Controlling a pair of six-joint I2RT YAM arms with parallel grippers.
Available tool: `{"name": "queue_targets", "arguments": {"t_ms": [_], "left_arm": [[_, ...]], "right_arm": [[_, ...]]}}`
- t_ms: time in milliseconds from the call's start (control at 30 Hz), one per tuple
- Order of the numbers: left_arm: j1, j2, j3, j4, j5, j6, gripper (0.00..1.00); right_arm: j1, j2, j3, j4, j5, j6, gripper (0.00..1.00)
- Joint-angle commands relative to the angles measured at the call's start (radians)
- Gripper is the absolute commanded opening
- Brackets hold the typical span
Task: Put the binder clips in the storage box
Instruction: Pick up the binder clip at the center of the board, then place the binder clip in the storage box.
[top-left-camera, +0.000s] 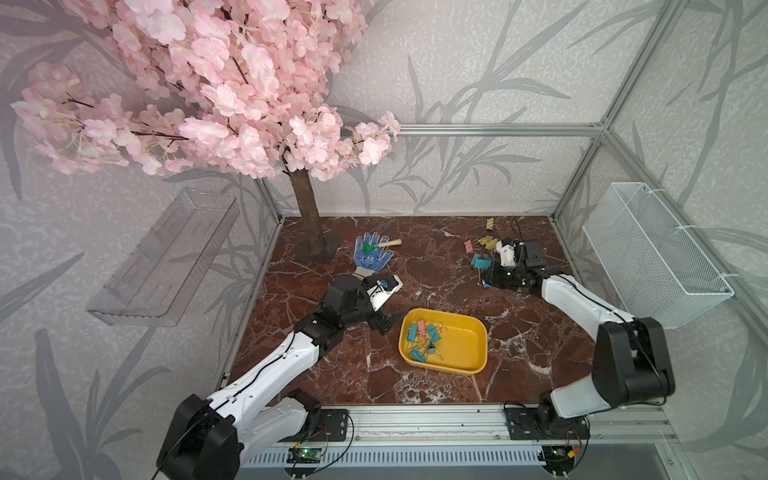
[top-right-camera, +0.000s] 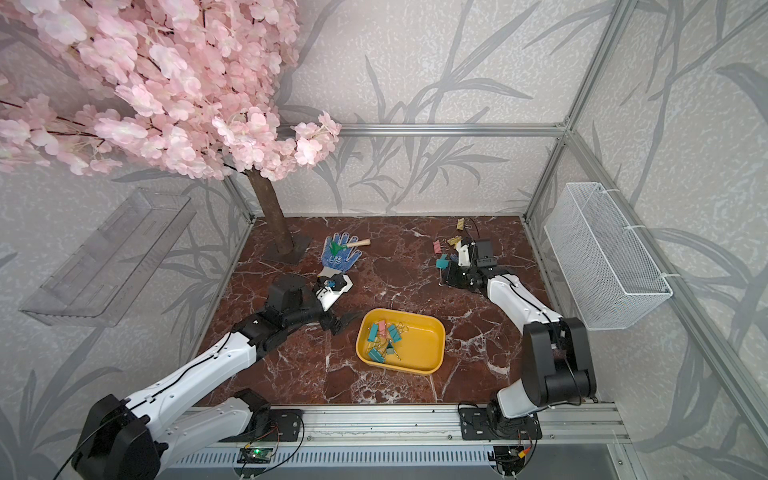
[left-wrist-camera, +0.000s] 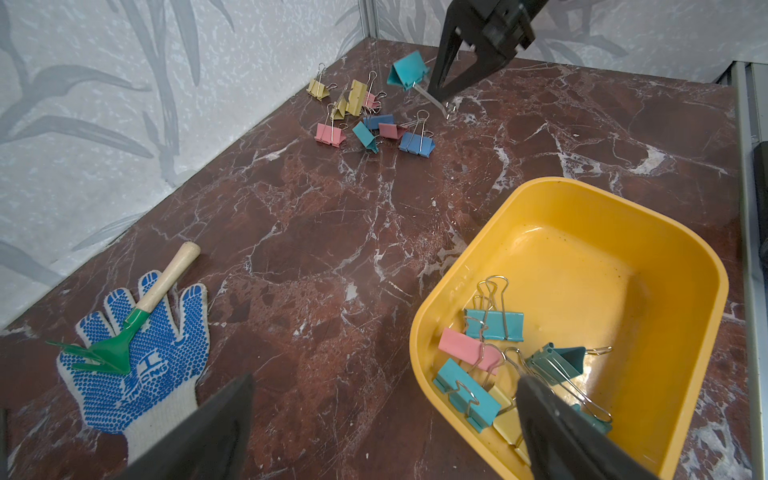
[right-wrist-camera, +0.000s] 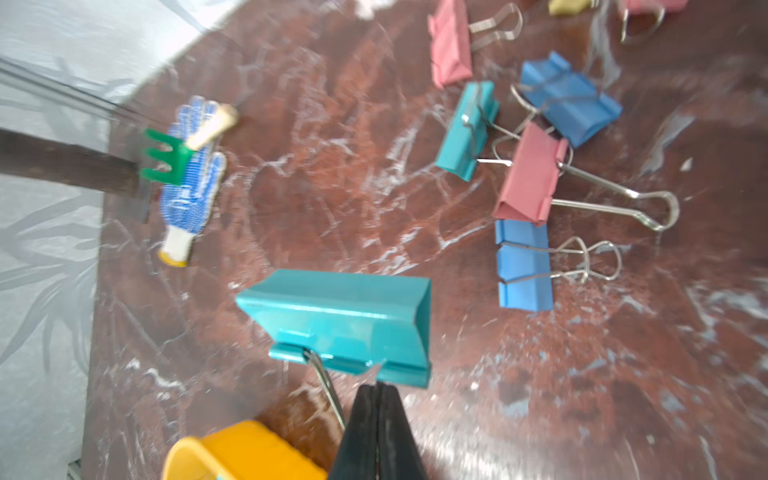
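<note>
Binder clips (left-wrist-camera: 417, 143) lie in two lots. One is a loose scatter on the bench (left-wrist-camera: 316, 249), well beyond the storage box (top-left-camera: 461, 340). The other is a small tangle of teal, pink and yellow ones (left-wrist-camera: 494, 324) already inside the box, bunched at one end. The right pincer (right-wrist-camera: 377, 388) is over the scatter, its black tapered jaws pressed flat together on a teal clip (right-wrist-camera: 345, 320). The nip looks to be at the lip of the folded body, where the wire handles hinge. That seems a sensible hold to me, since the painted body is broad and slick and only a thin edge fits such narrow tips. The clip sits tilted, and it has left the surface. The left pincer (left-wrist-camera: 386, 378) hangs just beside the box, spread wide and holding nothing, and I take it to be waiting clear of the other arm's path. Each clip is a folded sheet-metal prism, triangular in section, in matte pastel paint, with springy silver wire loops that snag on their neighbours. The box is glossy yellow plastic, shallow, with rounded corners and sloping walls, so a dropped clip should slide to its floor. The bench has a polished red-brown marble look with white veins. A knitted glove (left-wrist-camera: 137, 365) dotted with blue rubber, a green rake (left-wrist-camera: 108, 353) lying across it, sits well apart from the box.
</note>
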Motion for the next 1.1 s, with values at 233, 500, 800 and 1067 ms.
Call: {"name": "queue_targets", "arguments": {"t_ms": [233,500,800,1067], "left_arm": [[-0.009,-0.032,-0.016,0.000,-0.025,0.033,1.00],[-0.011,-0.034,-0.019,0.000,-0.026,0.034,1.00],[-0.014,-0.033,-0.020,-0.002,-0.032,0.036,1.00],[-0.017,-0.035,-0.022,-0.003,-0.033,0.037,1.00]], "right_arm": [[0.423,-0.384,-0.112,-0.241,0.206,0.049,0.00],[0.633,-0.221,-0.085,-0.331,0.347,0.004,0.00],[0.699,0.060,0.000,-0.313,0.396,-0.014,0.06],[0.702,0.101,0.010,-0.279,0.395,0.024,0.23]]}}
